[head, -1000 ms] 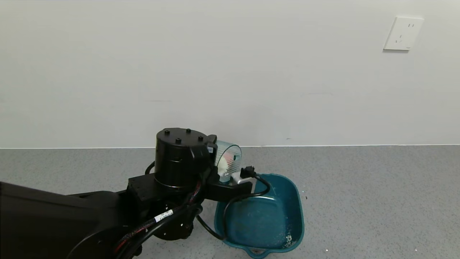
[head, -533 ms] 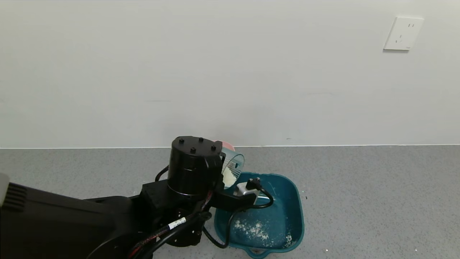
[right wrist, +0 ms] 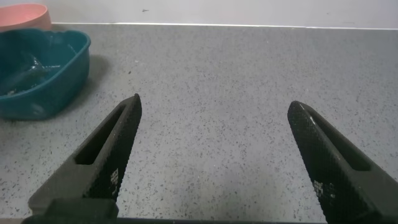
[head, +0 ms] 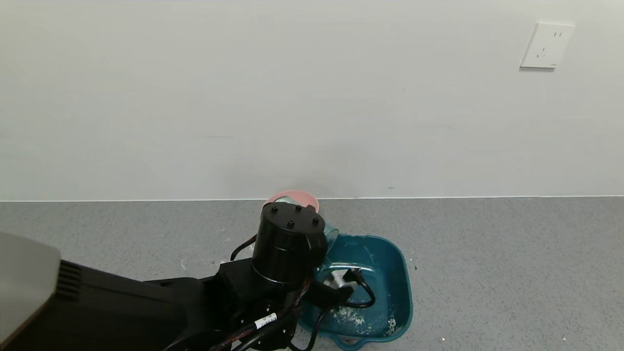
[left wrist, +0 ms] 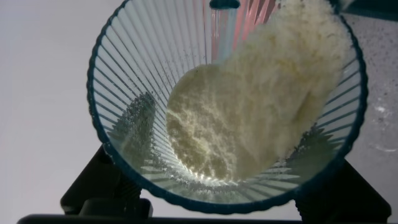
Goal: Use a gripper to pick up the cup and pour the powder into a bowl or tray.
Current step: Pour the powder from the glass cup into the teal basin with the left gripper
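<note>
My left arm's black wrist [head: 287,243] reaches over the near-left corner of the dark teal tub [head: 397,273]. My left gripper [left wrist: 227,208] is shut on the ribbed pale green-blue cup [left wrist: 137,81], which is tipped far over. In the head view only a sliver of the cup [head: 331,235] shows past the wrist. Off-white powder [left wrist: 249,118] slides toward the cup's rim. A patch of powder [head: 352,316] lies on the tub's floor. My right gripper [right wrist: 214,155] is open and empty above the grey countertop, with the tub [right wrist: 37,74] off to its side.
A small pink bowl [head: 295,197] stands behind the tub near the wall; it also shows in the right wrist view [right wrist: 22,15]. Specks of spilled powder [head: 185,263] dot the grey countertop. A wall socket [head: 546,45] is up on the right.
My left arm has swung right and lower over the tub, and the cup has tipped further. Powder has fallen onto the tub's floor. The pink bowl has come into view behind the wrist.
</note>
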Controlling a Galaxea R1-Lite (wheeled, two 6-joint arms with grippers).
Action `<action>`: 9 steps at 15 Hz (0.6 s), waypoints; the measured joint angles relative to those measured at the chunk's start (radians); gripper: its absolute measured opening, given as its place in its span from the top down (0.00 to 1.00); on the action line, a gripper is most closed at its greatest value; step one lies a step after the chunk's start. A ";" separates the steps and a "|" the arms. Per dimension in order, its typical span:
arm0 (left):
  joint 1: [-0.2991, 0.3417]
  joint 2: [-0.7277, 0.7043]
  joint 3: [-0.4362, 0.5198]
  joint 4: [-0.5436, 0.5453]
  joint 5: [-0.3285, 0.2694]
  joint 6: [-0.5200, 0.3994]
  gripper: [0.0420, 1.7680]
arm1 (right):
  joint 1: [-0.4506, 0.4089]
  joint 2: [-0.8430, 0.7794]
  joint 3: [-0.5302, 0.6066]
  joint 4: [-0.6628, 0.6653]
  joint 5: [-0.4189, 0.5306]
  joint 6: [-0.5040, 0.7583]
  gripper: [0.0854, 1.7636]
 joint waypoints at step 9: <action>-0.008 0.032 -0.011 -0.045 0.033 0.073 0.27 | 0.000 0.000 0.000 0.000 0.000 0.000 0.03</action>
